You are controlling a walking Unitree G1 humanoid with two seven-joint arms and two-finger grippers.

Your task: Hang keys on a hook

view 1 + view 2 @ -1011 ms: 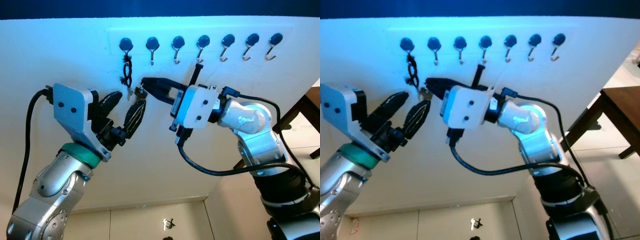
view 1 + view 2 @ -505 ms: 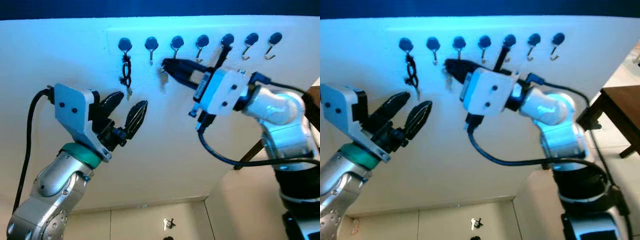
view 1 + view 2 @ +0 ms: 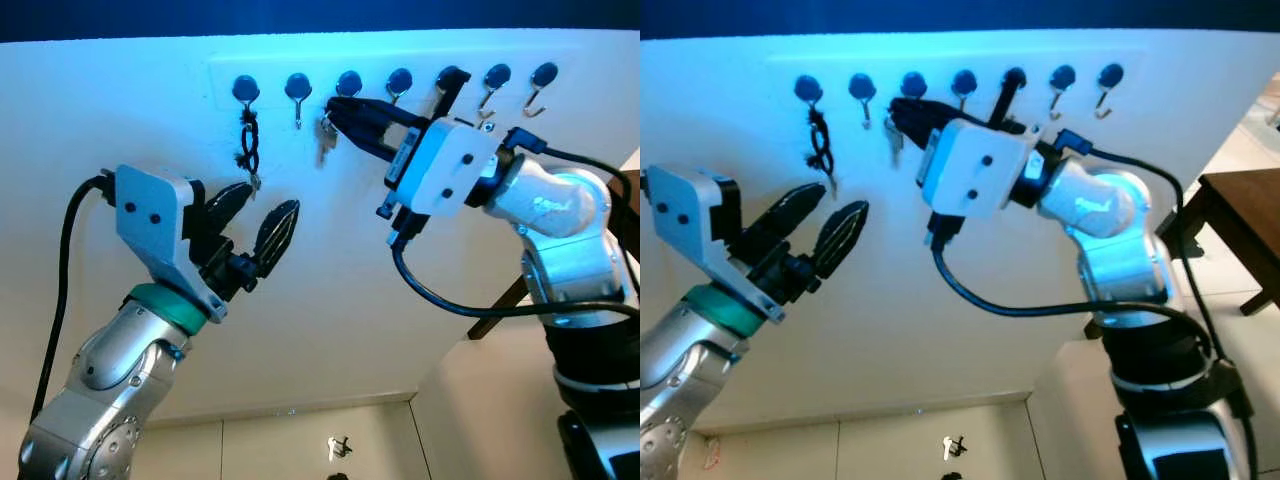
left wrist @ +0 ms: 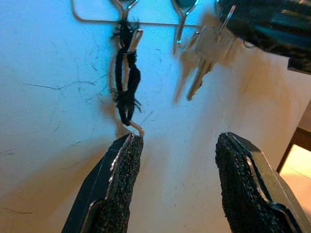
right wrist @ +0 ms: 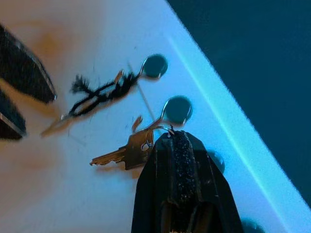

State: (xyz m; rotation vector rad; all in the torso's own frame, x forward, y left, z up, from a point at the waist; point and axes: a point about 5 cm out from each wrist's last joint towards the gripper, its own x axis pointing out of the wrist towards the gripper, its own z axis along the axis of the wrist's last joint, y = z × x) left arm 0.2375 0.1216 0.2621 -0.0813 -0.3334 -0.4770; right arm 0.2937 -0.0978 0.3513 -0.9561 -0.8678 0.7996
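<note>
The right claw (image 3: 335, 104) is up at the row of hooks, its two black fingers pressed together on the ring of a small bunch of silver metal keys (image 3: 324, 140). The right wrist view shows it best: the ring sits pinched right at the fingertips (image 5: 176, 141), and the keys (image 5: 127, 150) dangle from there flat against the wall. They hang just below the second dark round-headed metal hook (image 3: 297, 88) and the third one (image 3: 348, 83), sort of between the two. Can't tell whether the ring is actually over a hook or just held next to one.

The left claw (image 3: 250, 220) sits lower down and off to the left, fingers spread wide apart and holding nothing. In its wrist view one fingertip (image 4: 127, 150) is just under the end of a twisted black cord loop (image 4: 125, 77), very close to the bit of pale wire at its bottom, though whether they touch is hard to say. That cord hangs from the first hook (image 3: 245, 90).

All the hooks sit in a line on a white wall (image 3: 330, 300). Four more hooks continue the row toward the right.
</note>
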